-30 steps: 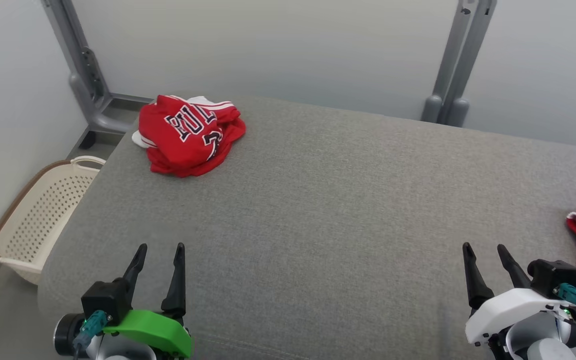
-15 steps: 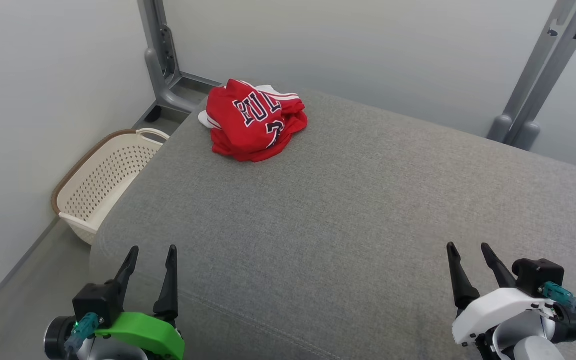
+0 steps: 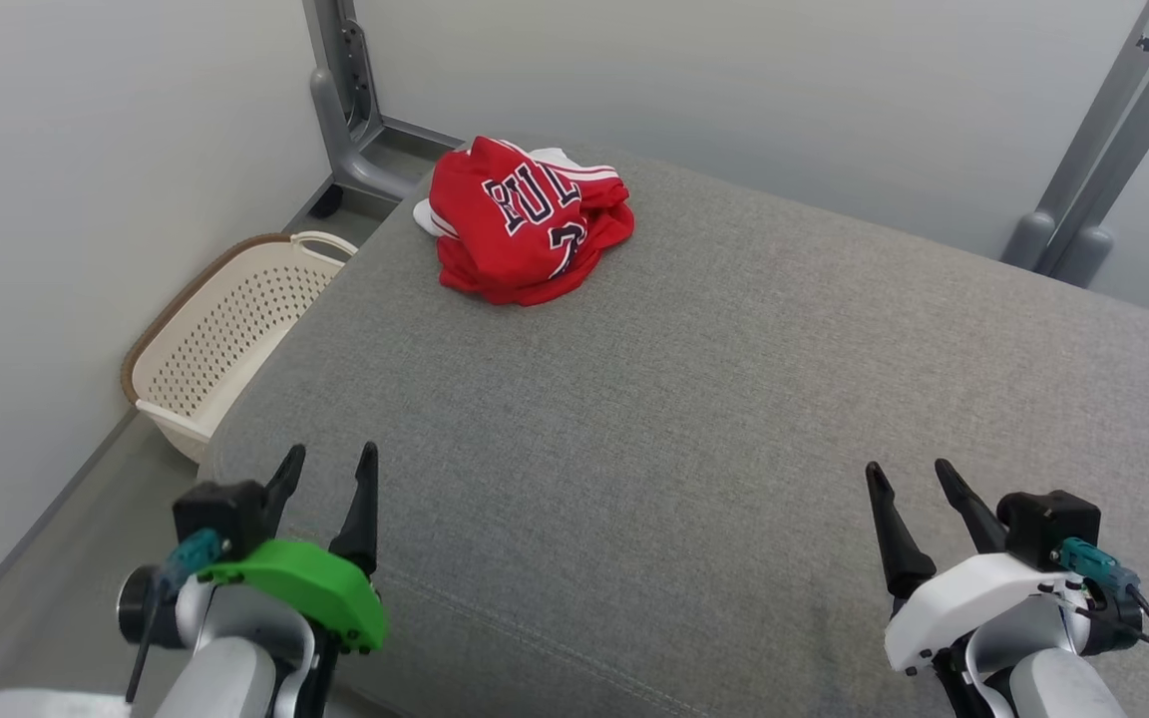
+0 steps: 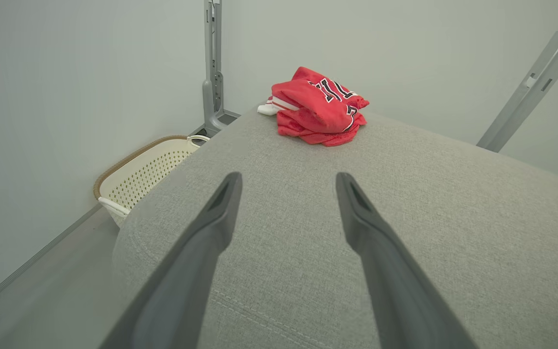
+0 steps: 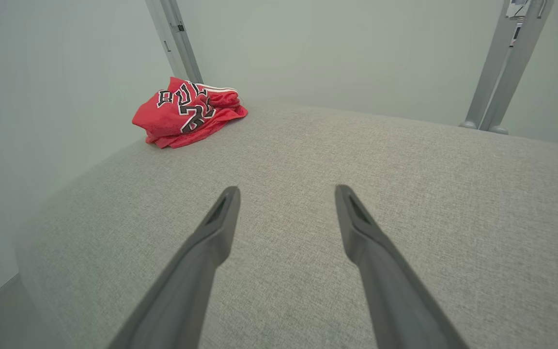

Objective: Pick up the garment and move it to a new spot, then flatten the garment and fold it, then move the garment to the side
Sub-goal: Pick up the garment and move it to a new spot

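The garment (image 3: pixel 525 221) is a red jersey with dark and white lettering, lying crumpled in a heap at the far left corner of the grey cushioned surface (image 3: pixel 694 419). It is also seen in the left wrist view as a garment (image 4: pixel 318 107) and in the right wrist view as a garment (image 5: pixel 188 112). My left gripper (image 3: pixel 330 461) hovers open over the near left corner, far from the jersey, with nothing between its fingers. My right gripper (image 3: pixel 909 476) stands open at the near right, also holding nothing.
A cream perforated laundry basket (image 3: pixel 225 344) stands on the floor left of the surface, against the wall; it shows in the left wrist view as a basket (image 4: pixel 143 174). Grey metal posts rise behind the surface at the far left (image 3: pixel 350 110) and far right (image 3: pixel 1093 189).
The head camera has turned left, so the jersey and basket sit further right in the picture and a second red cloth at the right edge has left it. Both grippers stay open.
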Motion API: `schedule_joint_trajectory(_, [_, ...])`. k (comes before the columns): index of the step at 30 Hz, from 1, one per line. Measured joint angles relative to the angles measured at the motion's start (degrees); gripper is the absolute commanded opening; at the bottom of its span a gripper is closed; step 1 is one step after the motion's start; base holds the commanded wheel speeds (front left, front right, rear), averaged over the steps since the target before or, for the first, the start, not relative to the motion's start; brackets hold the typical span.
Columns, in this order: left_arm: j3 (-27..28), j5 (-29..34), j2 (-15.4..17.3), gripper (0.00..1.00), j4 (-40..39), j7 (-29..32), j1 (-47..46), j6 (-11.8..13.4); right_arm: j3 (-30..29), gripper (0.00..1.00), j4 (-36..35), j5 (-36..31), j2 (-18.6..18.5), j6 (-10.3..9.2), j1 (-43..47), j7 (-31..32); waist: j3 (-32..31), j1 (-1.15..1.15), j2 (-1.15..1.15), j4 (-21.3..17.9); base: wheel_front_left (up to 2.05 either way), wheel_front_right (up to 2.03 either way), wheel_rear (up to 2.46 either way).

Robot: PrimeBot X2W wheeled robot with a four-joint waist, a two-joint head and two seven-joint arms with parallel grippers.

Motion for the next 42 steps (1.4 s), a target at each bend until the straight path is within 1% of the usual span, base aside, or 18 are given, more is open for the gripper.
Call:
schedule_joint_trajectory(4, [-1.14,-1.18,-2.69,1.00,5.00,3.02,-7.22,-1.80,0.09,1.00,-4.53,-2.26,0.03,0.00,1.20,2.87,1.23,0.00,0.00,0.10,0.00,0.00,0.00])
schedule_joint_trajectory(7, [-0.83,-3.08,-4.87,1.00,9.93,4.48,-13.29,-2.97,0.64,1.00,-9.28,-3.82,-0.01,0.00,1.97,5.92,2.90,0.00,0.00,-0.14,0.00,0.00,0.00])
schedule_joint_trajectory(11, [0.08,-4.67,-5.90,1.00,16.63,6.04,-21.23,-4.07,2.07,1.00,-16.33,-6.87,0.05,0.01,1.84,10.65,5.87,0.00,0.00,-1.14,0.00,0.00,0.00])
schedule_joint_trajectory(14, [0.56,-5.13,-6.05,1.00,21.38,7.17,-27.19,-4.74,2.88,1.00,-20.89,-9.06,0.02,0.01,1.66,13.65,8.64,0.00,0.00,-2.38,0.00,0.00,0.00])
schedule_joint_trajectory(15, [0.56,-5.13,-6.05,1.00,21.38,7.17,-27.19,-4.74,2.88,1.00,-20.89,-9.06,0.02,0.01,1.66,13.65,8.64,0.00,0.00,-2.38,0.00,0.00,0.00])
schedule_joint_trajectory(18, [0.96,-5.39,-5.69,1.00,25.76,7.54,-32.75,-5.33,3.52,1.00,-25.06,-10.81,0.02,0.01,1.64,16.16,11.80,0.01,0.00,-3.95,0.00,0.00,0.00])
schedule_joint_trajectory(22, [1.83,-7.11,-5.60,1.00,30.91,8.20,-38.49,-6.70,3.26,1.00,-29.86,-12.18,-0.51,0.01,2.52,18.64,16.17,0.01,0.00,-5.96,0.00,0.00,0.00])
schedule_joint_trajectory(27, [2.55,-7.81,-3.99,1.00,36.73,9.59,-43.88,-7.45,1.74,1.00,-34.42,-12.60,-1.42,0.00,4.07,20.05,21.42,0.01,0.00,-8.22,0.00,0.00,0.00])
schedule_joint_trajectory(33, [2.29,-7.57,-2.59,1.00,40.98,11.04,-49.05,-6.83,1.77,1.00,-38.69,-12.61,-1.87,0.00,6.37,21.15,26.43,0.01,0.00,-10.67,0.00,0.00,0.00])
schedule_joint_trajectory(38, [1.93,-7.02,-1.92,1.00,44.91,11.22,-50.25,-4.47,2.03,1.00,-40.36,-12.58,-2.50,0.00,7.28,21.46,29.50,0.01,0.00,-12.29,0.00,0.00,0.00])
schedule_joint_trajectory(42, [2.36,-7.25,-1.74,1.00,46.84,9.43,-50.74,-4.02,2.50,1.00,-40.62,-12.29,-3.18,0.00,7.99,21.41,31.25,0.01,0.00,-13.40,0.00,0.00,0.00])
